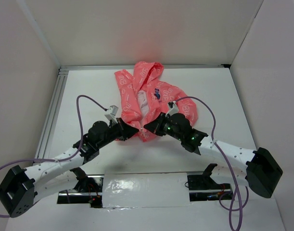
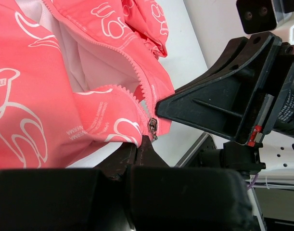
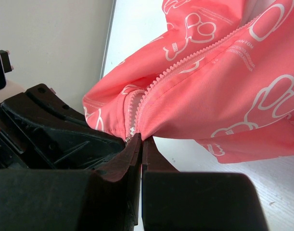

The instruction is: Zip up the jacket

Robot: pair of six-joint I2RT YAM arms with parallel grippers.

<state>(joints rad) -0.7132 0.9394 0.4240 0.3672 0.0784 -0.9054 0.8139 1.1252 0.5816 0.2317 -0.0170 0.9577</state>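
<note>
- While your left claw [image 2: 143, 143] sits at the bottom centre of the left wrist view, its two black fingers are pressed together on the bottom hem of the jacket [image 2: 50, 96]. They pinch it right under the small metal zipper slider [image 2: 152, 126].
- Your right claw [image 3: 140, 139] is closed as well. It pinches the jacket's lower edge at the foot of the zipper teeth [image 3: 185, 60], at the bottom centre of the right wrist view.
- In the top view the two claws face each other near the middle of the frame. The left one reaches in from the lower left and the right one from the lower right, and both are at the jacket's near end.
- Above the slider the two rows of teeth stand apart. The front gapes, and pale lining [image 1: 143, 101] shows between the coral panels.
- You will find the jacket lying on the white counter [image 1: 89, 86] in the upper centre of the top view.
- Its hood [image 1: 147, 71] points toward the top of the frame. A dark blue emblem [image 1: 157, 93] sits on the chest, and a sleeve [image 1: 184, 107] spreads to the right.
- A purple cable [image 1: 86, 98] loops above your left arm at centre left.
</note>
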